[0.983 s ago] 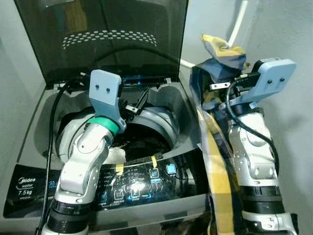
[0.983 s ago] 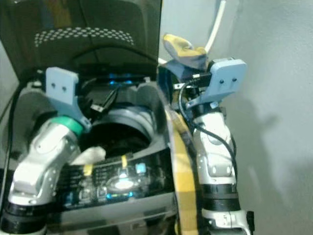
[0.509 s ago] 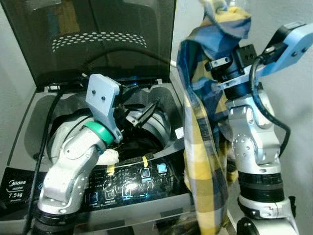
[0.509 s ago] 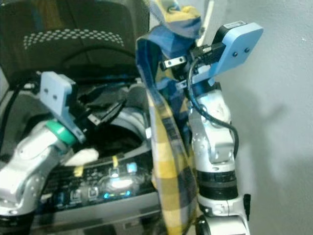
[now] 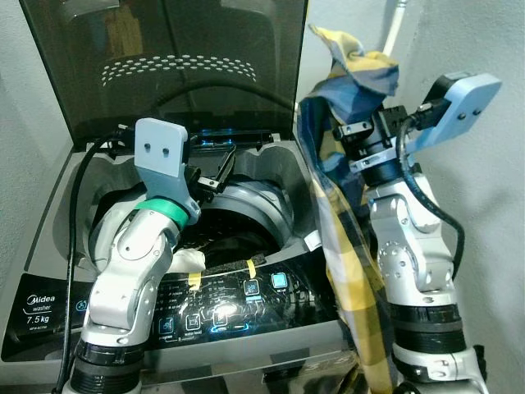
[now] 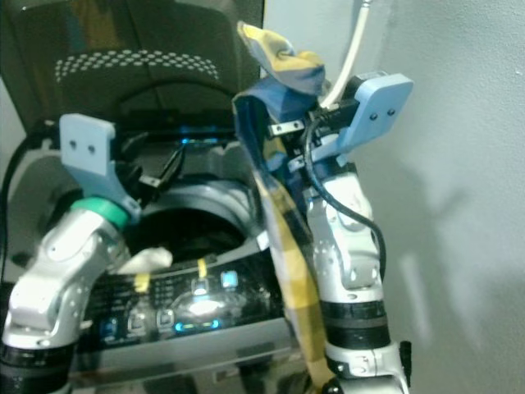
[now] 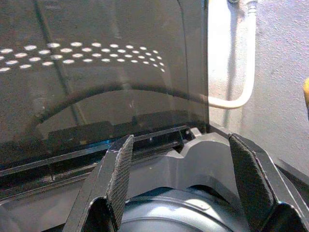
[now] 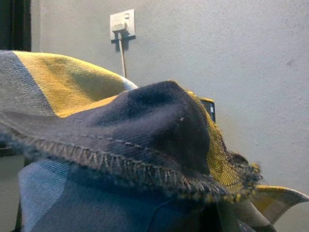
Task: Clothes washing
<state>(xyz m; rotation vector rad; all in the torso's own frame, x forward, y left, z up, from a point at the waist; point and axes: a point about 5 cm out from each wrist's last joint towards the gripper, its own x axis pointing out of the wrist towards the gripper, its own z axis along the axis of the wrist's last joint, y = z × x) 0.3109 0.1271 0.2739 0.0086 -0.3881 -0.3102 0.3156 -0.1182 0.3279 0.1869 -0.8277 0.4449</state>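
Woven checked cloth [image 5: 349, 271] with a frayed, stitched hem; smoked glossy plastic lid [image 5: 172, 57]; grey matt plastic washer top [image 5: 287, 172]; glossy control panel [image 5: 221, 308]; rough painted wall [image 8: 217, 53].

head eyes look down on one washer [image 5: 271, 213]; wrists look close.

White hose [image 7: 244, 72] runs down the grey wall [image 5: 484, 205] behind the washer's right rear corner, bends toward the lid edge. White wall socket [image 8: 122, 22] on the same plaster wall, plug in it, thin white cable [image 8: 123, 58] dropping straight down from it. Wall surface rough, painted look.
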